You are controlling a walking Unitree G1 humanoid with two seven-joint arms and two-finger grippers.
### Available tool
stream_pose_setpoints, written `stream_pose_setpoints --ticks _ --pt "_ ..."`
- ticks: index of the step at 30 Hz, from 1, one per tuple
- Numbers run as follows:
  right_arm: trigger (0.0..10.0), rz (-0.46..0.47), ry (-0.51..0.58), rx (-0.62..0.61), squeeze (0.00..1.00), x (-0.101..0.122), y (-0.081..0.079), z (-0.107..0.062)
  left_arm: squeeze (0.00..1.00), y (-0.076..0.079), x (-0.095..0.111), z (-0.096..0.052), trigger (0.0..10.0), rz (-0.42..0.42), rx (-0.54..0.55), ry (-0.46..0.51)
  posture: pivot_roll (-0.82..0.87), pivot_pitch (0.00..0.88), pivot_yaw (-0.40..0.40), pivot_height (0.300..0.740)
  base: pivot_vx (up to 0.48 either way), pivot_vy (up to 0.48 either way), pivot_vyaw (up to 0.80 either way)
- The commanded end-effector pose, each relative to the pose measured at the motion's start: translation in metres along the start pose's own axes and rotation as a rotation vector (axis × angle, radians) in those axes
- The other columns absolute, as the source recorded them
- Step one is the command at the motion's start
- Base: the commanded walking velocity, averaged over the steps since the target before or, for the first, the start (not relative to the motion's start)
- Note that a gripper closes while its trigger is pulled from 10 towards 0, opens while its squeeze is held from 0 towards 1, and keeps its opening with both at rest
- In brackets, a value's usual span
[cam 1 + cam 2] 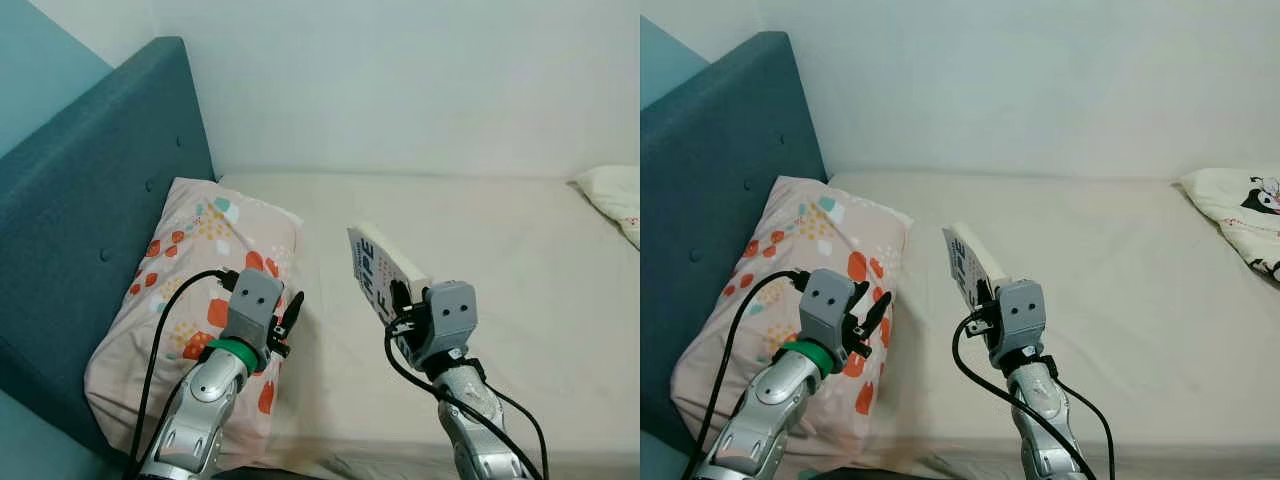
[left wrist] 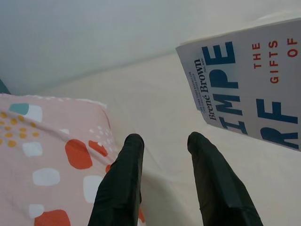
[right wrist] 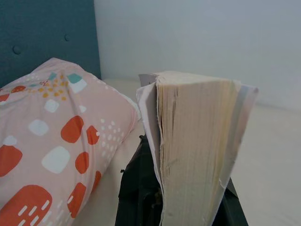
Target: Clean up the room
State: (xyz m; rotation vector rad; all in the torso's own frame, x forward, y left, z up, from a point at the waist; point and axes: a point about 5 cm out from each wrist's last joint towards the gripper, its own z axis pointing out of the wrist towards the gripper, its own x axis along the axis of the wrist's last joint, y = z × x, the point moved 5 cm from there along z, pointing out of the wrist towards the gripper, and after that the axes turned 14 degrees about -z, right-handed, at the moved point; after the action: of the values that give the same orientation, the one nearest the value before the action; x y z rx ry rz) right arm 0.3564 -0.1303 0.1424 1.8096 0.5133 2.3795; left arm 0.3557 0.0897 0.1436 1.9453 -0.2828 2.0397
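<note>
Cream sheet covers the bed [image 1: 500,250], which takes up the middle and right of the head views, with a pale wall behind it across the top of the frame. A teal padded headboard [image 1: 90,190] runs down the left side. Against it, at lower left, lies a pink pillow [image 1: 190,290] printed with orange, white and teal patches. At the far right edge sits a white cushion [image 1: 1240,215] with a small black cartoon figure on it.

Near the centre of the frame the right gripper [image 1: 402,305] holds a paperback book [image 1: 382,268] upright above the sheet, its white cover with large blue letters turned toward the left of the frame. The right wrist view shows the book's yellowed page edges [image 3: 197,141] head-on, with the black fingers pinching it from both sides at the bottom.

The left gripper [image 1: 288,322] hovers at lower centre-left, over the inner edge of the pillow. In the left wrist view its two black fingers [image 2: 120,183] stand spread with a clear gap, nothing between them, the book's cover at upper right of that picture.
</note>
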Motion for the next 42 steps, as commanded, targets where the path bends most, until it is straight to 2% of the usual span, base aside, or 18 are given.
stream_pose_setpoints --ticks 1,19,21,25,26,28,29,31,32,33,34,35,37,38,39,40,41,42 --pt "10.0 -0.005 0.033 -0.016 0.00 0.006 0.004 0.002 0.00 -0.003 -0.007 -0.002 10.0 -0.007 0.011 -0.020 -0.13 0.058 0.065 0.675 0.000 0.000 0.00" --pt "10.0 0.019 0.048 -0.007 0.00 0.009 0.003 0.005 0.00 -0.001 -0.005 0.000 10.0 -0.006 0.006 -0.013 -0.13 0.050 0.067 0.601 0.000 0.000 0.00" --pt "10.0 0.064 0.048 0.001 0.00 0.009 0.002 0.006 0.00 -0.001 -0.005 0.000 10.0 -0.005 0.006 -0.013 -0.13 0.053 0.068 0.601 0.000 0.000 0.00" --pt "10.0 0.230 0.052 0.057 0.00 0.012 -0.007 0.009 0.00 -0.001 -0.005 0.000 10.0 -0.007 0.007 -0.014 -0.12 0.061 0.072 0.601 0.000 0.000 0.00" --pt "10.0 0.230 0.052 0.057 0.00 0.012 -0.007 0.009 0.00 -0.001 -0.005 0.000 10.0 -0.007 0.007 -0.014 -0.12 0.061 0.072 0.601 0.000 0.000 0.00" --pt "10.0 0.385 0.068 0.104 0.00 0.018 -0.014 0.011 0.00 -0.001 -0.005 -0.001 10.0 -0.008 0.008 -0.015 -0.11 0.066 0.074 0.601 0.000 0.000 0.00" --pt "10.0 0.385 0.068 0.104 0.00 0.018 -0.014 0.011 0.00 -0.001 -0.005 -0.001 10.0 -0.008 0.008 -0.015 -0.11 0.066 0.074 0.601 0.000 0.000 0.00" --pt "10.0 0.539 0.088 0.139 0.00 0.025 -0.018 0.014 0.00 -0.001 -0.004 -0.001 10.0 -0.009 0.009 -0.015 -0.11 0.081 0.075 0.601 0.000 0.000 0.00" --pt "10.0 0.539 0.088 0.139 0.00 0.025 -0.018 0.014 0.00 -0.001 -0.004 -0.001 10.0 -0.009 0.009 -0.015 -0.11 0.081 0.075 0.601 0.000 0.000 0.00" --pt "10.0 0.644 0.092 0.162 0.00 0.026 -0.020 0.017 0.00 0.000 -0.004 -0.002 10.0 -0.010 0.008 -0.014 -0.10 0.086 0.076 0.601 0.000 0.000 0.00" --pt "10.0 0.644 0.092 0.162 0.00 0.026 -0.020 0.017 0.00 0.000 -0.004 -0.002 10.0 -0.010 0.008 -0.014 -0.10 0.086 0.076 0.601 0.000 0.000 0.00" --pt "10.0 0.728 0.083 0.198 0.00 0.023 -0.024 0.019 0.00 0.001 -0.003 -0.002 10.0 -0.011 0.006 -0.013 -0.09 0.104 0.079 0.601 0.000 0.000 0.00" --pt "10.0 0.728 0.083 0.198 0.00 0.023 -0.024 0.019 0.00 0.001 -0.003 -0.002 10.0 -0.011 0.006 -0.013 -0.09 0.104 0.079 0.601 0.000 0.000 0.00" --pt "10.0 0.787 0.053 0.237 0.00 0.016 -0.028 0.022 0.00 0.002 -0.001 -0.003 10.0 -0.013 0.003 -0.011 -0.08 0.113 0.081 0.601 0.000 0.000 0.00" --pt "10.0 0.787 0.053 0.237 0.00 0.016 -0.028 0.022 0.00 0.002 -0.001 -0.003 10.0 -0.013 0.003 -0.011 -0.08 0.113 0.081 0.601 0.000 0.000 0.00" --pt "10.0 0.776 0.013 0.285 0.00 0.007 -0.033 0.023 0.00 0.003 0.002 -0.005 10.0 -0.014 0.000 -0.007 -0.08 0.129 0.085 0.601 0.000 0.000 0.00" --pt "10.0 0.711 -0.110 0.417 0.00 -0.016 -0.040 0.019 0.00 0.002 0.010 -0.008 10.0 -0.017 -0.001 0.007 -0.07 0.162 0.087 0.601 0.000 0.000 0.00" --pt "10.0 0.711 -0.110 0.417 0.00 -0.016 -0.040 0.019 0.00 0.002 0.010 -0.008 10.0 -0.017 -0.001 0.007 -0.07 0.162 0.087 0.601 0.000 0.000 0.00"
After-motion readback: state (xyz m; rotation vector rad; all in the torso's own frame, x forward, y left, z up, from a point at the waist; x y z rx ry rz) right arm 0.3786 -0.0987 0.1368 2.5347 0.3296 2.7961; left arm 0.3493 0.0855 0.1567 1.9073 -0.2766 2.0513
